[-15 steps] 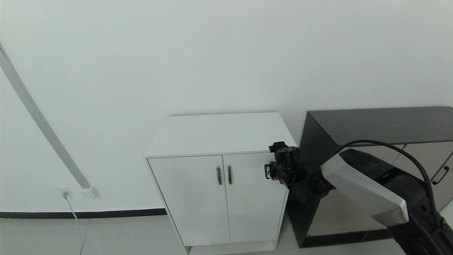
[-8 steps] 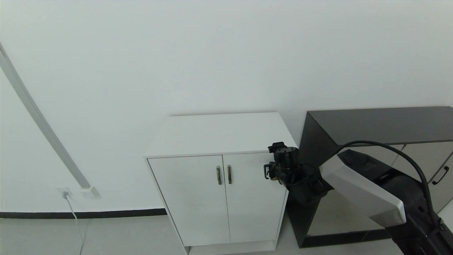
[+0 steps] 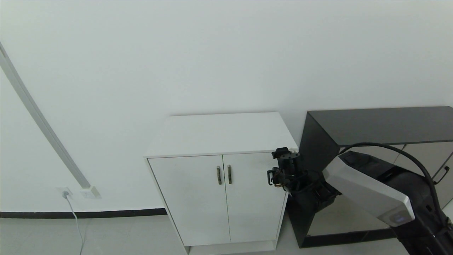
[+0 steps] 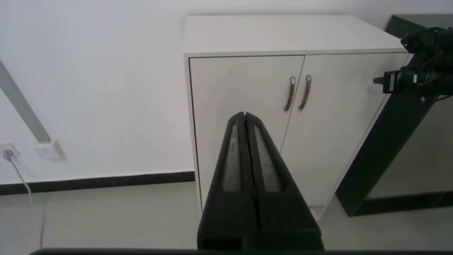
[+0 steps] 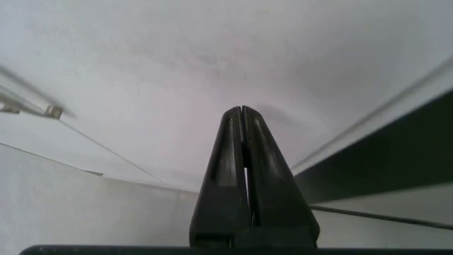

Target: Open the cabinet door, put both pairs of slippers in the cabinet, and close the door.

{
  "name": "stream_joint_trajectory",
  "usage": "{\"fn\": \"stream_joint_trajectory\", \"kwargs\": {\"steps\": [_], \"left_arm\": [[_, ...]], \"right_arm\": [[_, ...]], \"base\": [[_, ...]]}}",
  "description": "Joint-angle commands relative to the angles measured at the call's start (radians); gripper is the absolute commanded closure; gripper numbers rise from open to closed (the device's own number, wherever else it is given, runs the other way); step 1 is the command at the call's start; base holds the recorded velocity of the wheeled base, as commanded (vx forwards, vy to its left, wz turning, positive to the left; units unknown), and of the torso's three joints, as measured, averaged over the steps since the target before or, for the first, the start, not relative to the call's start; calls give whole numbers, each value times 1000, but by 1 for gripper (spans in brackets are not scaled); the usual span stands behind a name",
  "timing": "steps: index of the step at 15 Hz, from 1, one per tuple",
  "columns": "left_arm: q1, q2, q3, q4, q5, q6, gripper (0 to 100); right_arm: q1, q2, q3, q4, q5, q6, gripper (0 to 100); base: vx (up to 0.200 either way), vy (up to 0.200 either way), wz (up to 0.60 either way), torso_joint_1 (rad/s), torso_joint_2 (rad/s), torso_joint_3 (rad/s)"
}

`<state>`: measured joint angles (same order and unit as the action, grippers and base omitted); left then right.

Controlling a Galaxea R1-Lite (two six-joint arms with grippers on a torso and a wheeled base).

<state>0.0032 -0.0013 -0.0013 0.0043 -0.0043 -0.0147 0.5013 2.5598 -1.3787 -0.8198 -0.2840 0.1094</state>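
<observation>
The white cabinet (image 3: 219,136) is standing on the floor (image 3: 106,233) against the plain wall (image 3: 226,53). Both flat, smooth doors (image 3: 191,198) are sitting shut, and their two slim metal handles (image 3: 224,175) are hanging upright side by side at the centre seam. Its foot is running off the head view's lower edge. Open floor is lying to its left. A glossy black cabinet (image 3: 375,122) is standing just beside it on the right, with a narrow gap between them. The right arm (image 3: 368,191) is hanging at the white cabinet's upper right front corner, hiding part of that gap. The right gripper (image 5: 243,112) is holding its fingers (image 5: 228,163) clenched on nothing. The left gripper (image 4: 244,117), well back from the doors, is pointing at them, likewise clenched and empty.
</observation>
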Motion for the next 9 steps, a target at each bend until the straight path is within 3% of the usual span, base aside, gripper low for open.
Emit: {"fn": "stream_joint_trajectory", "kwargs": {"steps": [1,5,9], "left_arm": [[0,1,0,0,0,-1,100],[0,1,0,0,0,-1,100],[0,1,0,0,0,-1,100]], "right_arm": [[-1,-89,144,-62,-1,1,100],[-27,-213,343,-150,-4,0,100],[-112,-346,543,-197,-50,0,100]], "base": [[0,0,0,0,0,0],[0,0,0,0,0,0],[0,0,0,0,0,0]]}}
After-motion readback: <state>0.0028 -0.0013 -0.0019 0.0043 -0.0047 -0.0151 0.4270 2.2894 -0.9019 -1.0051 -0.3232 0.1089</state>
